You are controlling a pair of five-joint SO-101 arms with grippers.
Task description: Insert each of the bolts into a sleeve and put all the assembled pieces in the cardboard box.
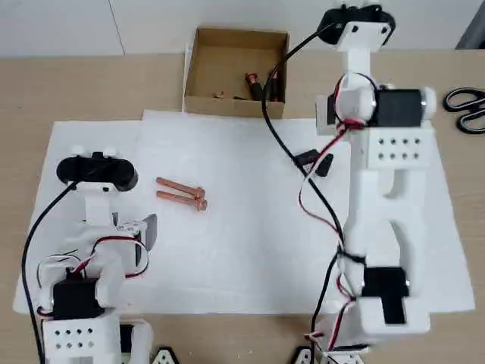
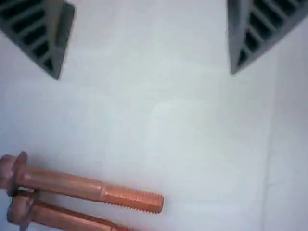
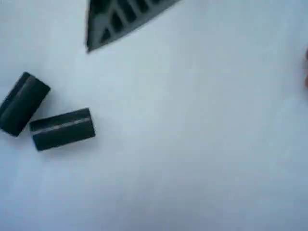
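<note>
Both the left arm (image 1: 91, 258) and the right arm (image 1: 386, 189) are built of white printed shells with black servo blocks (image 1: 383, 288) set into the joints, a white plate (image 1: 394, 148) pierced by a grid of small round holes, and a black oval housing (image 1: 97, 173) at the wrist. Thin red, black and white wires (image 1: 114, 246) loop along each arm, beside a thicker black cable (image 1: 280, 129). The left gripper (image 2: 149, 43) has dark grey fingers (image 2: 45, 33) that taper to points, their faces cut with slanted ribs.
</note>
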